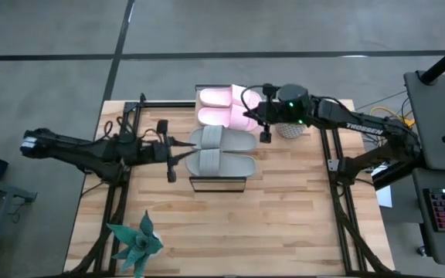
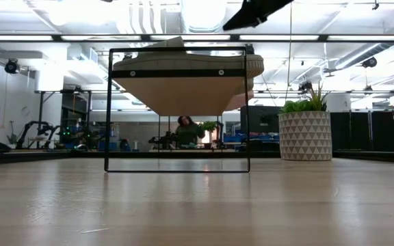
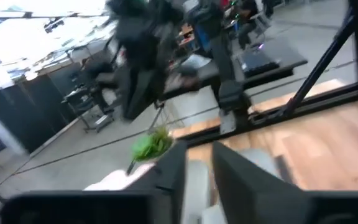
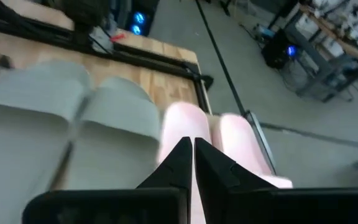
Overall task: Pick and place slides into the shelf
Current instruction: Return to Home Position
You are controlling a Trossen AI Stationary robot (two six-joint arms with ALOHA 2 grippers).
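The shelf stands mid-table, a black frame in the low view. On its top lie several slides side by side: two pale pink ones at the far end and two grey ones nearer. My left gripper is at the grey slides' left ends, its fingers a little apart, with grey foam showing between them. My right gripper is shut, with its tips at the right end of the nearer pink slide. My left gripper comes level from the table's left at the grey slides' left ends; I cannot tell whether it touches them. My right gripper points its shut fingers from the table's right at the nearer pink slide's right end; whether they touch it I cannot tell.
A potted plant in a patterned white pot stands just right of my right gripper. A green star-shaped plant sits at the near left corner. Black arm frames run along both table sides. A person is far behind the table.
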